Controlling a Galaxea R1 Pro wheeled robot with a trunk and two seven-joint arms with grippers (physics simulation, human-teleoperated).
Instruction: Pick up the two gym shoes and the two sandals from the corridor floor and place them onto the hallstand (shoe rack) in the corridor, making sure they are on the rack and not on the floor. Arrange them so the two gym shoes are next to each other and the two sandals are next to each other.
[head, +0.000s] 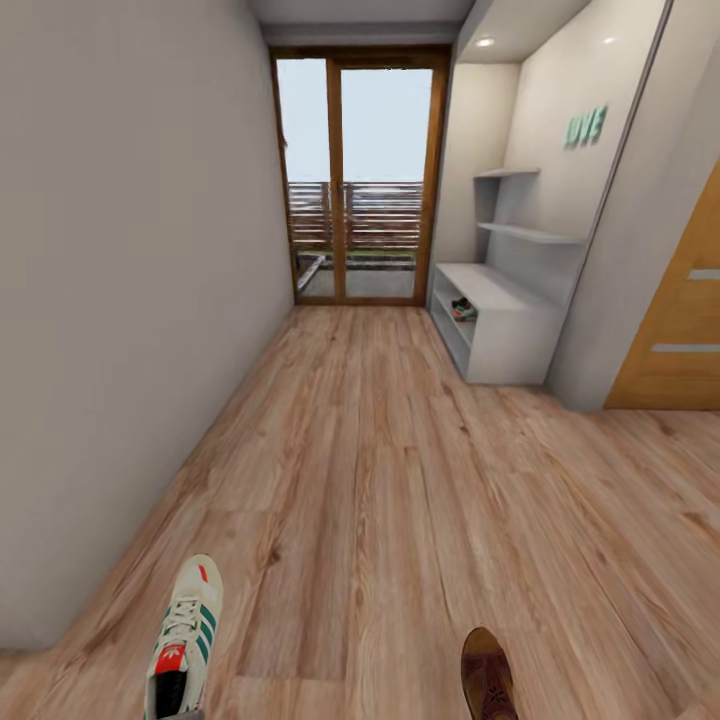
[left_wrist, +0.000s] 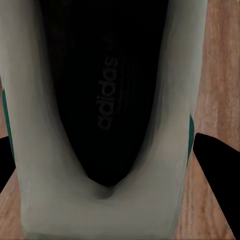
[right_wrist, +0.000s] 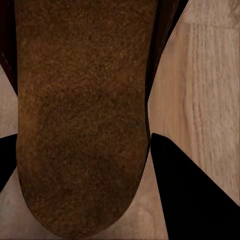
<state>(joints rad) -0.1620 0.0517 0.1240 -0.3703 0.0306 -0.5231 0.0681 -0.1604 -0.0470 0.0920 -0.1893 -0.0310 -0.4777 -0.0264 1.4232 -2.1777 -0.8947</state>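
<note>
From the head view, one gym shoe (head: 185, 640) is showing at the near left of the corridor floor (head: 400, 480) and one sandal (head: 488, 675) at the near right, while the hallstand (head: 500, 320) is standing far off by the right wall, already carrying a sneaker (head: 463, 309) in its low open cubby. In the left wrist view, the left gripper (left_wrist: 107, 165) is straddling the shoe's heel, dark fingers (left_wrist: 217, 170) flanking both sides; whether it is clamping cannot be told. In the right wrist view, the right gripper (right_wrist: 82, 165) is likewise flanking the sandal's heel end, grip unclear. Both are probably light; the padded heel collar looks the firmest hold, the flat sandal likely slippery.
</note>
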